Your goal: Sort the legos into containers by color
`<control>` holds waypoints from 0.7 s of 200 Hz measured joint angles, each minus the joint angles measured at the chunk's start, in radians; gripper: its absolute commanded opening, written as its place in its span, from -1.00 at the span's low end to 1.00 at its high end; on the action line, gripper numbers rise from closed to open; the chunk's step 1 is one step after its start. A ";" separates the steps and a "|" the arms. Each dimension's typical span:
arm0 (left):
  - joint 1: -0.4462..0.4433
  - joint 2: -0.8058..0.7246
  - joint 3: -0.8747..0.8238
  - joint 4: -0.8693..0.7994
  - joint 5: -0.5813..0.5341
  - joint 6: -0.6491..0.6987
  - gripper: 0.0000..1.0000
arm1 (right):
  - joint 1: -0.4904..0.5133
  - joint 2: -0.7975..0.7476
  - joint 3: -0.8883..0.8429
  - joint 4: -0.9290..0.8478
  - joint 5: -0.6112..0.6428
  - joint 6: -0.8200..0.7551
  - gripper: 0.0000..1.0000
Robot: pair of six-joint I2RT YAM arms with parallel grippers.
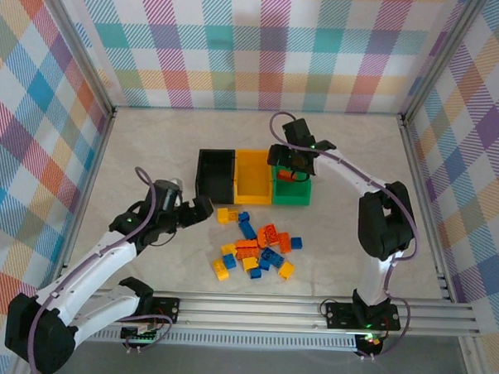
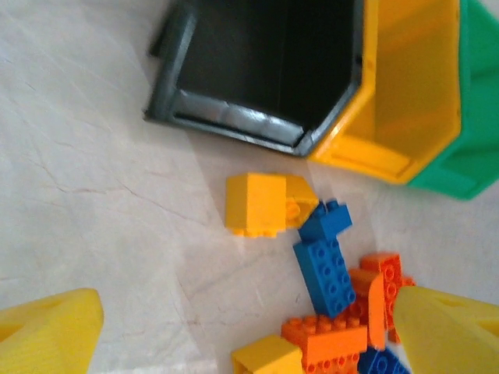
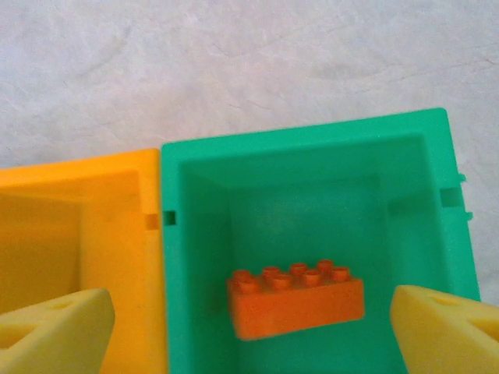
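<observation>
An orange lego is in the green container, studs up.

Orange brick in the green bin

An orange studded plastic brick, studs up and slightly tilted, sits low in the middle of the frame within the walls of a green rectangular plastic bin. A yellow-orange plastic bin adjoins at left. Two yellow fingers occupy the lower corners, spread wide and clear of the brick. The pale marbled bench spans the top.
</observation>
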 measured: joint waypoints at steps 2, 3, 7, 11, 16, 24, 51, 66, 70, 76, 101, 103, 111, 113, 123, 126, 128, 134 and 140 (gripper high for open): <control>-0.010 0.004 0.000 -0.001 0.000 0.000 0.86 | 0.000 -0.002 0.000 0.001 0.000 0.000 0.85; -0.012 0.005 0.000 -0.002 0.000 0.000 0.85 | 0.000 -0.002 0.000 0.001 0.000 0.000 0.85; -0.029 0.012 0.000 -0.005 -0.001 0.006 0.84 | 0.000 -0.003 0.000 0.000 -0.003 0.000 0.85; -0.045 0.019 0.001 -0.009 -0.001 0.010 0.82 | 0.000 -0.008 -0.002 0.000 -0.005 0.000 0.85; -0.068 0.031 0.002 -0.014 -0.004 0.015 0.81 | 0.000 -0.014 -0.005 0.002 -0.008 0.000 0.85; -0.108 0.052 0.006 -0.021 -0.010 0.028 0.79 | 0.000 -0.028 -0.019 0.009 -0.015 0.001 0.85; -0.271 0.129 0.030 -0.054 -0.038 0.066 0.76 | 0.000 -0.122 -0.124 0.026 -0.036 0.007 0.85; -0.378 0.175 0.047 -0.076 -0.074 0.085 0.70 | 0.000 -0.177 -0.188 0.035 -0.042 0.008 0.85; -0.409 0.190 0.052 -0.081 -0.082 0.086 0.69 | 0.000 -0.190 -0.204 0.038 -0.043 0.008 0.85; -0.444 0.210 0.060 -0.091 -0.094 0.090 0.67 | 0.000 -0.207 -0.228 0.045 -0.043 0.008 0.85; -0.554 0.299 0.081 -0.119 -0.138 0.101 0.59 | 0.000 -0.243 -0.294 0.056 -0.043 0.008 0.86; -0.559 0.306 0.081 -0.119 -0.143 0.100 0.58 | 0.000 -0.244 -0.298 0.057 -0.043 0.008 0.86; -0.580 0.332 0.083 -0.124 -0.158 0.100 0.54 | 0.000 -0.245 -0.309 0.061 -0.043 0.008 0.86; -0.583 0.336 0.084 -0.125 -0.159 0.102 0.53 | 0.000 -0.245 -0.312 0.062 -0.043 0.008 0.86; -0.602 0.373 0.092 -0.135 -0.179 0.101 0.49 | 0.000 -0.245 -0.325 0.068 -0.043 0.009 0.86; -0.607 0.381 0.095 -0.139 -0.183 0.103 0.48 | 0.000 -0.246 -0.328 0.069 -0.043 0.010 0.86; -0.610 0.388 0.097 -0.139 -0.186 0.103 0.47 | 0.000 -0.246 -0.330 0.069 -0.043 0.010 0.86; -0.618 0.407 0.101 -0.143 -0.194 0.103 0.44 | 0.000 -0.248 -0.336 0.071 -0.043 0.011 0.86; -0.624 0.423 0.105 -0.144 -0.202 0.103 0.43 | 0.000 -0.251 -0.341 0.071 -0.043 0.011 0.86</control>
